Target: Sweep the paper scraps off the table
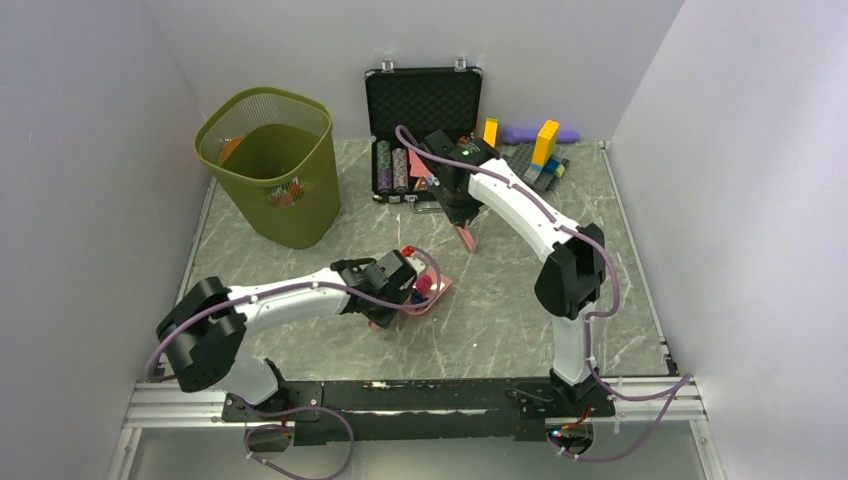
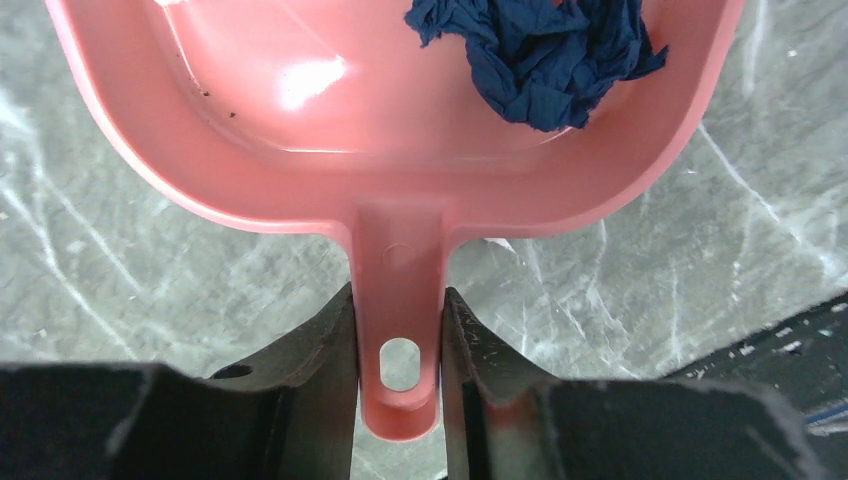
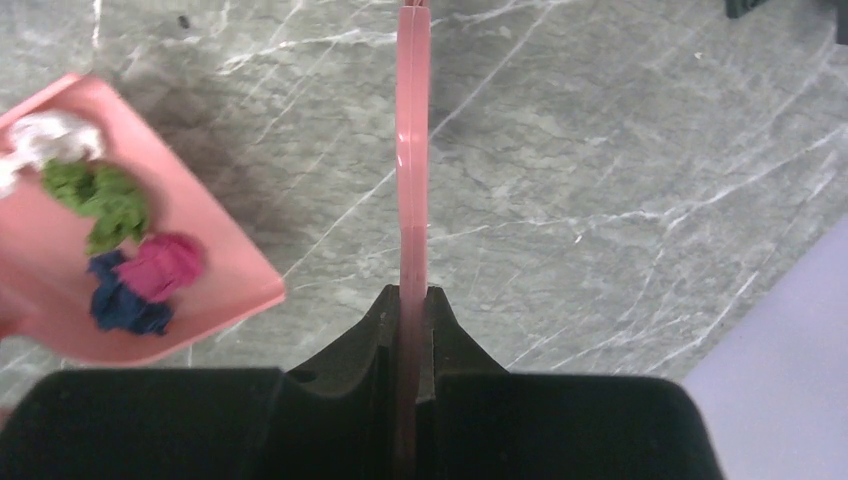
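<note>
The left gripper (image 2: pixel 400 315) pinches the handle of a pink plastic dustpan (image 2: pixel 300 160) near the middle of the grey-green marble table (image 3: pixel 620 200). Crumpled paper scraps (image 3: pixel 120 250) in white, green, magenta and dark blue lie in the pan. The left arm reaches low, rightward. The right gripper (image 3: pixel 412 305), arm stretched far, clamps a thin pink plastic sweeper blade (image 3: pixel 412 150). The pan probably goes next to the olive-green ribbed bin (image 1: pixel 270 190), far left: keep it level and tip only over the bin.

Multicoloured paper scraps (image 3: pixel 160 265) in dustpan (image 3: pixel 195 190) above table (image 3: pixel 600 200)
</note>
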Controlling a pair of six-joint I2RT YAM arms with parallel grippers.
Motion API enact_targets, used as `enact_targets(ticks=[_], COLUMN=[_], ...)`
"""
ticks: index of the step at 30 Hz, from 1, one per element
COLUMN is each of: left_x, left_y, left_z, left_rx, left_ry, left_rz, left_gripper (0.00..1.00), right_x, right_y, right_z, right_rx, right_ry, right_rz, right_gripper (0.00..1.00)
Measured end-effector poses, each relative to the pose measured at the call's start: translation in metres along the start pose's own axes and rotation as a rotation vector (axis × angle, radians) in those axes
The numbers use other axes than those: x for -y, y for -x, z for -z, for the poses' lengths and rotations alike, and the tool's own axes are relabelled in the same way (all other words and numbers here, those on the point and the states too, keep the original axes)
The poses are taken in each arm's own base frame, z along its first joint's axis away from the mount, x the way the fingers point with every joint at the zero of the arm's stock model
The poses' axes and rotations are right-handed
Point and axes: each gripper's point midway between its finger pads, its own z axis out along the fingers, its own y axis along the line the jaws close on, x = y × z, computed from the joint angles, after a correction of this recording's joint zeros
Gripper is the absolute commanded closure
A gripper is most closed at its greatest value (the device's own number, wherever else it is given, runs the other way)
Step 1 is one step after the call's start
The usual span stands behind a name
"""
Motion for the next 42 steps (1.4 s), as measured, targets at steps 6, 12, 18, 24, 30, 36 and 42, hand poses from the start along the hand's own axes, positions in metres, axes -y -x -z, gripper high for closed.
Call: enact_targets(ticks=[6,12,18,24,30,36,42], left_x=[-0.009,-0.026,-0.064,-0.106,-0.143,-0.168,-0.234], left_y=[0.021,0.056,0.102,0.153,0.194,0.209,0.205], left_z=[0.033,0.071,0.124,0.178,0.198,0.224,0.25], left_rx=[0.084,0.136,0.214,0.315,0.394,0.491,0.677], left_ry=[0.036,0.049,-0.009,-0.126,-0.279,-0.5,-0.689], left_rz=[0.017,0.064,0.172,0.278,0.381,0.538,0.791], left_gripper=[1.0,1.0,1.0,1.0,1.0,1.0,1.0], right_x=[0.027,0.064,0.081,0.08,0.077,0.078,0.076], right_y=[-0.004,-0.015,-0.024,-0.029,-0.032,-0.032,-0.032], right_z=[0.006,0.038,0.067,0.065,0.063,0.067,0.069], right_rx=[0.052,0.173,0.272,0.283,0.275,0.288,0.291], right_ry=[-0.079,-0.129,-0.134,-0.126,-0.108,-0.105,-0.092], right_rz=[-0.084,-0.216,-0.283,-0.288,-0.284,-0.287,-0.287], right_gripper=[1.0,1.0,1.0,1.0,1.0,1.0,1.0])
